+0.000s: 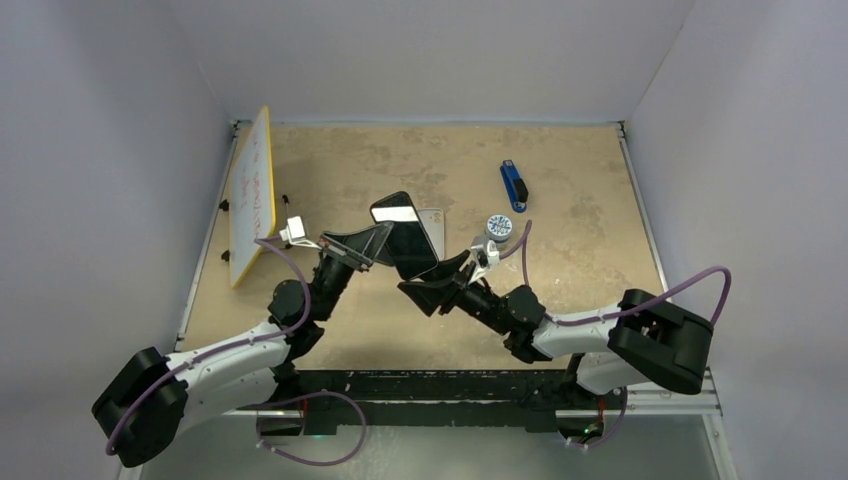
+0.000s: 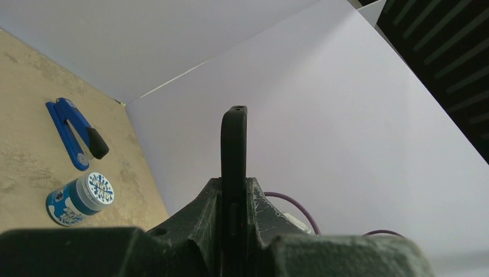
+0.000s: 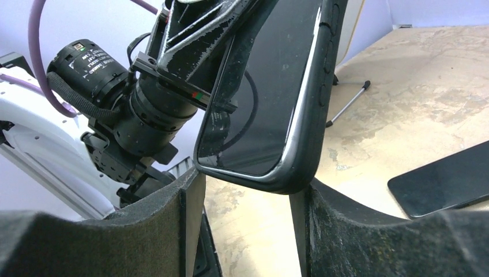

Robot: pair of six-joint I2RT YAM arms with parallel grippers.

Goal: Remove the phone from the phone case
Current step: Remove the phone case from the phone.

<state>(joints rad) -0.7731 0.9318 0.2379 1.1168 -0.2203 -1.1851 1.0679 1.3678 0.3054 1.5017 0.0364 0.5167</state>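
Right wrist view puts the right arm's fingers (image 3: 144, 231) nearest. They straddle the lower end of the black rubbery phone case (image 3: 318, 104), one on each side and close against its corners. Whether they pinch it or merely bracket it I cannot tell. Inside the case's raised rim sits the dark glass-fronted phone (image 3: 259, 86), its thin silvery edge seated along all the rim that shows, with no corner peeled free.

Just beyond, the left arm's fingers (image 2: 196, 222) are clenched on the case across its thickness, front and back. They hold it tilted in the air above the tan mottled tabletop (image 1: 560, 270), its upper end pointing toward 11 o'clock in the top external view.

Judged from this, lifting and bracing are done and the separation itself has not begun. The rim has to be bent back off the phone and the phone pushed or drawn out.

Farther back, at 1 o'clock of the case, a dark flat glossy slab (image 3: 444, 184) lies on the tabletop; what it is I cannot say. At 3 o'clock sits a small round blue-and-white tin (image 1: 497, 228). Beyond it at 2 o'clock is a blue folding tool with a black tip (image 1: 514, 186). At 9 o'clock stands a small yellow-edged whiteboard (image 1: 252, 195).
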